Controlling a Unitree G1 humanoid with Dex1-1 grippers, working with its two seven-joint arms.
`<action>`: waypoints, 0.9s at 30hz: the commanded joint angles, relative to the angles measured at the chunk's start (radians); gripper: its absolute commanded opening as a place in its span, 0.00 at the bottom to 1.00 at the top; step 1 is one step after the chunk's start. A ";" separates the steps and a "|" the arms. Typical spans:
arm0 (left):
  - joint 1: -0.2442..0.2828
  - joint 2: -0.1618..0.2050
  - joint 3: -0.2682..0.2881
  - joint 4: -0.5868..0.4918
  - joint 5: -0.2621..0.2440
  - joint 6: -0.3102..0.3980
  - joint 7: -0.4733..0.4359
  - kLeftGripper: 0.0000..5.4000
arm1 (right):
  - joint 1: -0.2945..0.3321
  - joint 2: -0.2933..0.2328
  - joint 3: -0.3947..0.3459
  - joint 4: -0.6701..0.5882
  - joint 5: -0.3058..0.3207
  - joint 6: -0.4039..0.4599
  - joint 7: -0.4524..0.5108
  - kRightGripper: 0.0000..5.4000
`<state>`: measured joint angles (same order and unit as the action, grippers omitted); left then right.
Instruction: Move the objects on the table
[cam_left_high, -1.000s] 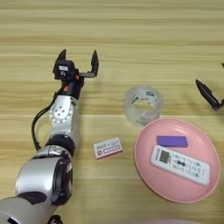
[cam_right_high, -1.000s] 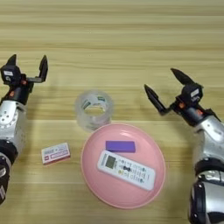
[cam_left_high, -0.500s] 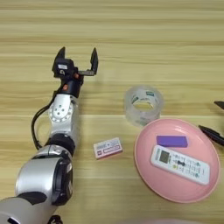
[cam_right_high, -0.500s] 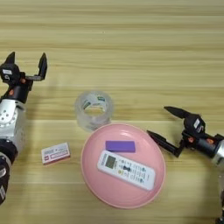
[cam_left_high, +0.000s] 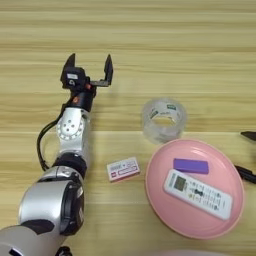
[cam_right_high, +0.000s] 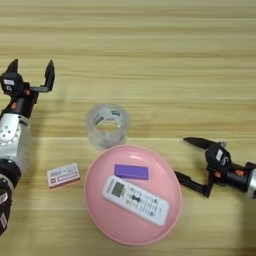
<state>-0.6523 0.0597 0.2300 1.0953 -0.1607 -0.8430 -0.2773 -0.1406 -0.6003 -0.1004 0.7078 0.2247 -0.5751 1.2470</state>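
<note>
On the pale wooden table (cam_right_high: 150, 50), a pink round plate (cam_right_high: 100, 210) is sitting toward the near right, carrying two things. A white remote (cam_right_high: 135, 200) with a small screen and rows of buttons is lying slantwise across the plate's middle, its screen end pointing to the upper left. Just behind it, a flat purple rectangular block (cam_right_high: 131, 171) is resting on the plate, touching the remote at its left end.

Beyond the plate's far-left rim, a roll of clear tape (cam_right_high: 107, 125) is standing on its flat side, just beside the plate. To the left of the plate, a small white-and-red packet (cam_right_high: 63, 175) is lying flat on the table, near the rim without touching it.

At the left, the left tool (cam_left_high: 90, 70) is hovering over bare planks well behind the packet, its two black fingers (cam_left_high: 108, 68) standing wide apart and gripping nothing. The silver forearm is stretching back toward the near-left corner.

At the right, the right tool (cam_right_high: 192, 162) is hanging low just beside the plate's right rim, reaching in from the right edge. Its two fingers are spread wide apart, one pointing left behind the other, and nothing is lying between them.
</note>
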 joint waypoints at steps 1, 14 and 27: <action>0.003 0.000 -0.001 -0.013 -0.001 -0.013 -0.001 1.00 | 0.027 -0.005 0.017 -0.073 0.014 0.025 0.003 1.00; 0.001 0.000 -0.001 -0.008 0.001 -0.014 0.003 1.00 | 0.096 0.020 0.060 -0.272 0.055 0.087 0.000 1.00; 0.001 -0.002 -0.002 -0.010 0.003 -0.018 0.009 1.00 | 0.100 0.023 0.064 -0.328 0.061 0.095 -0.041 1.00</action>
<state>-0.6517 0.0590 0.2299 1.0911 -0.1604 -0.8500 -0.2734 -0.0217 -0.5742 -0.0256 0.3708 0.2822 -0.4767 1.2253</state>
